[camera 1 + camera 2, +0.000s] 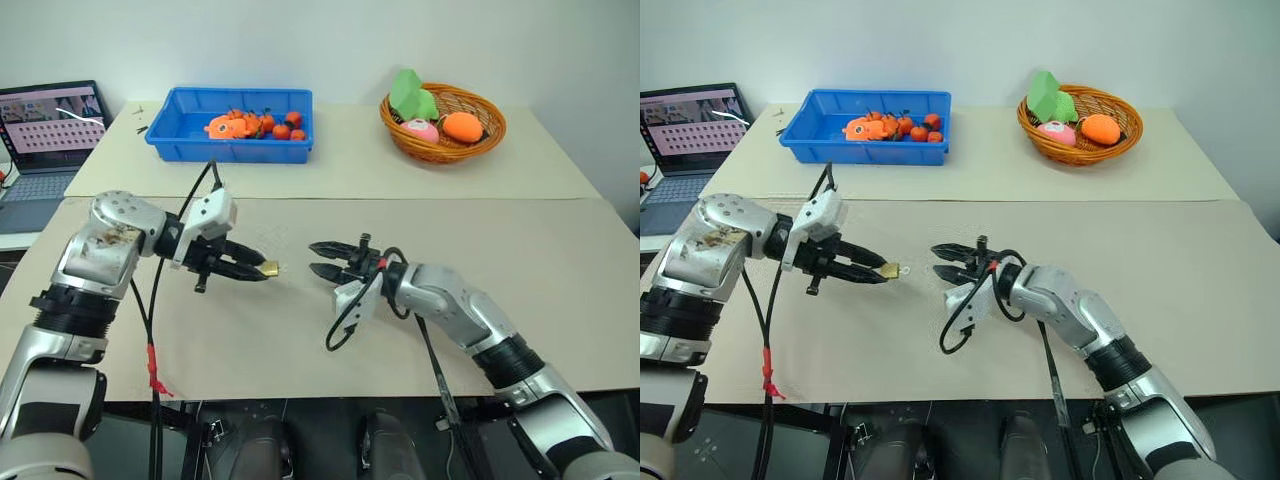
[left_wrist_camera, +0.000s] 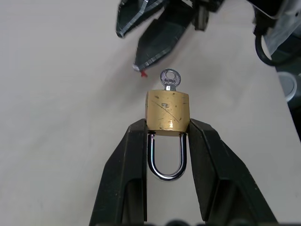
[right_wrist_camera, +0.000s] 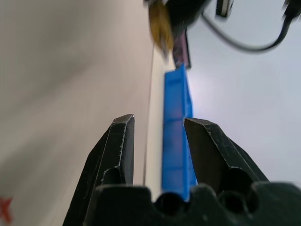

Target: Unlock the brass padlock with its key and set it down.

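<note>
The left gripper (image 1: 262, 268) is clamped on the brass padlock (image 2: 167, 110), holding it up over the table (image 1: 560, 290) with the key (image 2: 169, 78) already seated in its base and the shackle looking closed; the right gripper (image 1: 318, 259) hangs just beside it, jaws parted and empty — so the turn and the set-down are, by my read, yet to come. Room is generous; bare tabletop below, the blue bin (image 1: 231, 125) and basket (image 1: 443, 122) well apart at the back — only the near edge wants watching.

The left pincer (image 1: 262, 269) grips the brass padlock (image 1: 269, 268), facing the empty, parted right pincer (image 1: 322, 258).
</note>
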`<state>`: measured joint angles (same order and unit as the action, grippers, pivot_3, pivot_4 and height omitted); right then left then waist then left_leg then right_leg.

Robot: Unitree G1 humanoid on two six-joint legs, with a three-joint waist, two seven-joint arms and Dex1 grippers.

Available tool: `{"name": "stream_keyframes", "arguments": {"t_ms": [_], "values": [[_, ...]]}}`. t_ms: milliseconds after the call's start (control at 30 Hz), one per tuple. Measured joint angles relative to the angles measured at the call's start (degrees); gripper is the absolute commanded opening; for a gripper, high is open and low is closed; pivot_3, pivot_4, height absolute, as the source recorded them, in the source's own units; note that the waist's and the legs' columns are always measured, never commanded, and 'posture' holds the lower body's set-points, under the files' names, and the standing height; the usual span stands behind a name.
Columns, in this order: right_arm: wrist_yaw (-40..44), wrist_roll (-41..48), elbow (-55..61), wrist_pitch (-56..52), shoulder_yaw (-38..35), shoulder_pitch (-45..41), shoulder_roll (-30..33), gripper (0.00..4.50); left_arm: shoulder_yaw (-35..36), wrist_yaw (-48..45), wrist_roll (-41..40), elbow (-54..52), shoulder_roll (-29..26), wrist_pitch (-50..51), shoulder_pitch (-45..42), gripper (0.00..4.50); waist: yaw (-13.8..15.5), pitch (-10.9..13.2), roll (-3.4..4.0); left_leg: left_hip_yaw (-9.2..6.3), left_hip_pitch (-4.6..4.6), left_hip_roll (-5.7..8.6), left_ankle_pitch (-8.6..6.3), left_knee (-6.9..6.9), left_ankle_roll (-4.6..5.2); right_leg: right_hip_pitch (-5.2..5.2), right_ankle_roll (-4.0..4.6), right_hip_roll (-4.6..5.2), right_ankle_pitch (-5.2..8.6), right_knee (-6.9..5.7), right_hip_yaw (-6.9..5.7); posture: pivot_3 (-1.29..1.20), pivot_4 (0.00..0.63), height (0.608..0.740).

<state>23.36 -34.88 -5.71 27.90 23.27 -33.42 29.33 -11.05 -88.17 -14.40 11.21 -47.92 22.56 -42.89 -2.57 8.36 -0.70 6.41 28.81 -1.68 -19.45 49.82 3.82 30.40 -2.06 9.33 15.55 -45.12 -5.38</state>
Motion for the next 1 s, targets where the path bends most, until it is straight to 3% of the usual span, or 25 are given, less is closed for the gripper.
{"name": "stream_keyframes", "arguments": {"t_ms": [200, 333, 467, 633, 733, 833, 900, 1000], "values": [[3.0, 6.5, 2.4, -11.2, -5.6, 0.9, -2.3, 2.11, -1.7, 1.5, 6.0, 1.2, -0.6, -11.1, 7.6, 0.77, 0.0, 0.0, 0.0, 0.0, 0.03, -0.03, 0.0, 0.01, 0.0, 0.03, 0.03, -0.01, -0.01, -0.03, -0.02, 0.0, 0.15, 0.664], [8.4, 16.3, 9.4, -24.3, -9.5, 2.4, -6.7, 2.11, -1.6, 2.8, 7.4, 2.2, -0.6, -13.9, 8.7, 0.77, 0.2, 0.0, 0.0, -0.05, 0.04, -0.01, 0.0, 0.0, 0.01, -0.01, 0.04, 0.0, -0.02, 0.01, -0.07, 0.0, 0.15, 0.664], [17.6, 33.8, 20.3, -47.3, -14.2, 3.2, -8.8, 2.11, -1.2, 4.7, 7.4, 3.7, 1.1, -14.9, 8.7, 0.77, 0.7, 0.0, 0.01, -0.14, 0.03, 0.01, -0.02, 0.02, 0.04, -0.12, 0.04, 0.02, -0.04, 0.07, -0.15, 0.0, 0.15, 0.664], [25.1, 52.5, 28.7, -68.1, -17.8, 6.2, -7.6, 2.11, -0.6, 5.5, 6.8, 4.6, 2.2, -14.8, 9.0, 0.77, 0.8, 0.0, 0.01, -0.17, 0.0, 0.0, -0.03, -0.03, 0.06, -0.14, 0.05, 0.01, -0.04, 0.11, -0.17, 0.0, 0.15, 0.664], [25.6, 58.0, 29.7, -73.8, -17.5, 8.6, -7.8, 2.11, -0.3, 5.2, 5.8, 4.6, 2.2, -14.6, 9.4, 0.77, 0.6, 0.0, 0.01, -0.14, -0.03, 0.01, -0.03, -0.03, 0.06, -0.14, 0.07, 0.02, -0.05, 0.1, -0.15, 0.0, 0.15, 0.664], [23.5, 58.1, 29.8, -74.4, -15.6, 9.6, -8.4, 2.11, -0.3, 5.0, 5.4, 4.7, 2.3, -14.5, 9.6, 0.77, 0.5, 0.0, 0.01, -0.14, -0.07, 0.0, -0.03, -0.03, 0.06, -0.15, 0.07, 0.02, -0.05, 0.09, -0.14, 0.0, 0.15, 0.664], [21.6, 57.4, 29.3, -74.1, -14.3, 9.5, -8.9, 2.19, -0.3, 5.0, 5.4, 5.1, 2.3, -15.1, 9.7, 1.77, 0.5, 0.0, 0.01, -0.14, -0.07, 0.0, -0.03, -0.03, 0.06, -0.15, 0.07, 0.02, -0.05, 0.09, -0.14, 0.0, 0.15, 0.664], [19.1, 56.8, 28.7, -74.0, -13.7, 9.2, -9.9, 2.19, -0.4, 4.9, 6.1, 5.7, 2.2, -17.4, 10.3, 2.76, 0.5, 0.0, 0.01, -0.13, -0.05, 0.01, -0.03, -0.05, 0.06, -0.14, 0.07, 0.02, -0.05, 0.12, -0.15, 0.0, 0.15, 0.664]]}}
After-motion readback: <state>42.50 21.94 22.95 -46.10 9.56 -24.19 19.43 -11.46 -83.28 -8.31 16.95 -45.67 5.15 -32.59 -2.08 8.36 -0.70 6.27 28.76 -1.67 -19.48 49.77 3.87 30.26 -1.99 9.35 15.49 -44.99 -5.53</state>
